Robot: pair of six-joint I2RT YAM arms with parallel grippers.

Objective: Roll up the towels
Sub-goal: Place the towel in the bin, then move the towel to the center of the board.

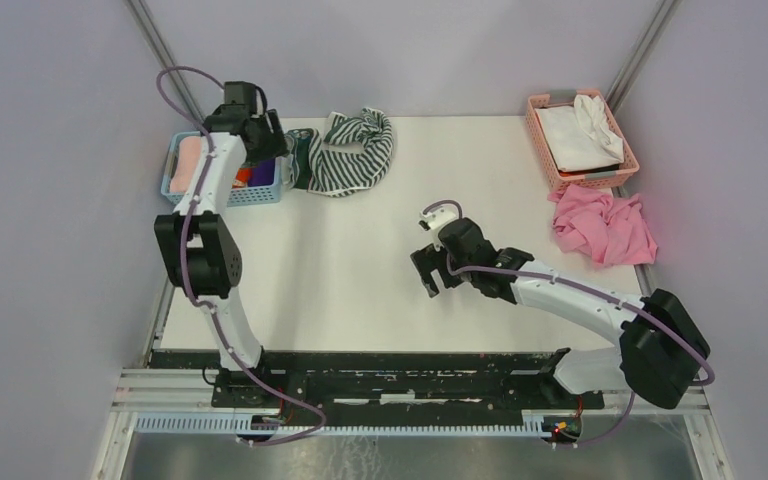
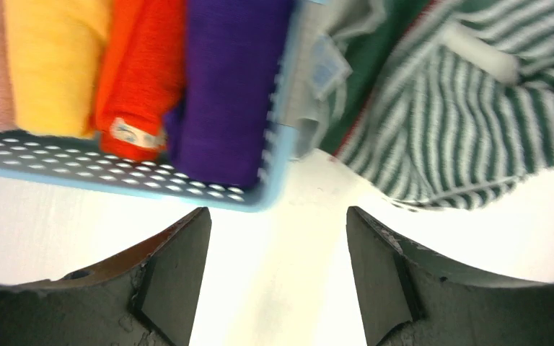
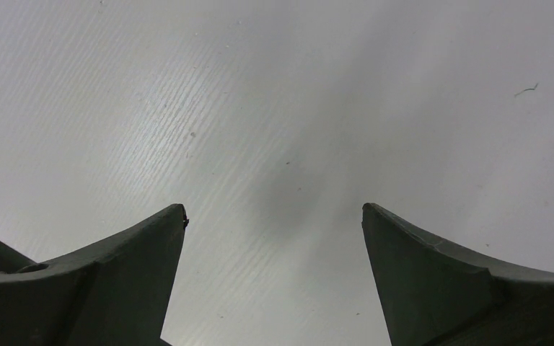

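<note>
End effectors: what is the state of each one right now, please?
Left end effector: open, holding nothing.
Right end effector: open, holding nothing.

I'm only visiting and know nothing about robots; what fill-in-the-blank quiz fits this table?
The purple cloth lies in the ____ basket. The white cloth lies in the ____ basket. The striped towel is white and ____. The left end effector and the right end effector both stand ____, holding nothing. Missing words: blue, pink, green, open.

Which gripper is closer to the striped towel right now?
Left. The left gripper hangs at the edge of the blue basket, just beside the striped towel; the right gripper is over bare table near the middle, well away from it.
</note>
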